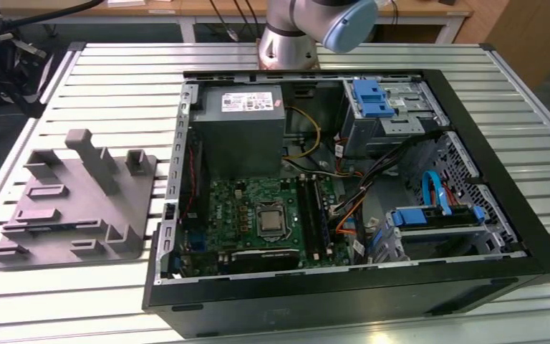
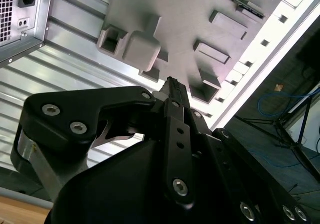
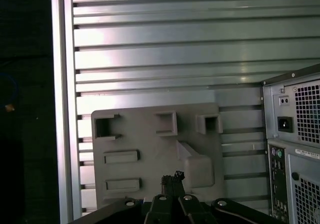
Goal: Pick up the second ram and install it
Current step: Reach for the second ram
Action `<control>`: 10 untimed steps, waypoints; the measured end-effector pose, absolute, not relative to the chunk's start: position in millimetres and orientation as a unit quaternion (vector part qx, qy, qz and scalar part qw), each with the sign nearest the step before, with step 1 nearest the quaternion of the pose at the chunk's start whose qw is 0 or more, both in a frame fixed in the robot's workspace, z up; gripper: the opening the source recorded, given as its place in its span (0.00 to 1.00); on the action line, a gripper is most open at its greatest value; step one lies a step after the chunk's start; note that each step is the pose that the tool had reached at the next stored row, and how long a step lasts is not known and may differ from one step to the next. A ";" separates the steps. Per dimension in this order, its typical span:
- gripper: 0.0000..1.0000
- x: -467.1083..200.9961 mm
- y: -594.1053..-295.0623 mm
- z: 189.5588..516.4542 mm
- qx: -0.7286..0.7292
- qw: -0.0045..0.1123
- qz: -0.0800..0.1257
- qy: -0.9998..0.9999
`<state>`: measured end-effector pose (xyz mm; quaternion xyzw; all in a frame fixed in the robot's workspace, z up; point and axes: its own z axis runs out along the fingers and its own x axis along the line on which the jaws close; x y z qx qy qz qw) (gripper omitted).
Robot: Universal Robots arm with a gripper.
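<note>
A thin dark strip, which looks like the second ram (image 1: 57,227), lies flat in a low slot of the grey plastic fixture (image 1: 74,208) on the exterior view's left. The second wrist view shows the same dark strip (image 2: 250,10) at the fixture's far edge. My gripper (image 2: 172,86) hangs well above the fixture (image 2: 190,14), apart from it. Its black fingertips (image 3: 171,178) are pressed together with nothing between them. The open computer case (image 1: 351,186) holds the green motherboard (image 1: 256,215), where dark upright strips stand in the slots (image 1: 311,215) beside the silver chip.
The arm's base (image 1: 289,43) stands behind the case. Inside the case are a grey power supply (image 1: 241,129), loose cables (image 1: 351,193) and blue-clipped drive bays (image 1: 437,215). The slatted metal table (image 1: 84,301) ends close to the fixture on the exterior view's left.
</note>
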<state>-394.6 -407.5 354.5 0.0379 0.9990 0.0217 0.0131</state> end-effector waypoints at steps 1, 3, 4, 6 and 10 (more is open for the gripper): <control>0.10 -395.6 -407.6 354.1 0.038 0.013 0.022 0.999; 0.10 -397.4 -407.9 353.5 0.038 0.013 0.022 0.999; 0.10 -398.4 -408.0 353.2 0.038 0.013 0.022 0.999; 0.10 -400.2 -408.3 352.6 0.038 0.013 0.022 0.999; 0.10 -404.5 -409.5 350.9 0.038 0.013 0.022 0.999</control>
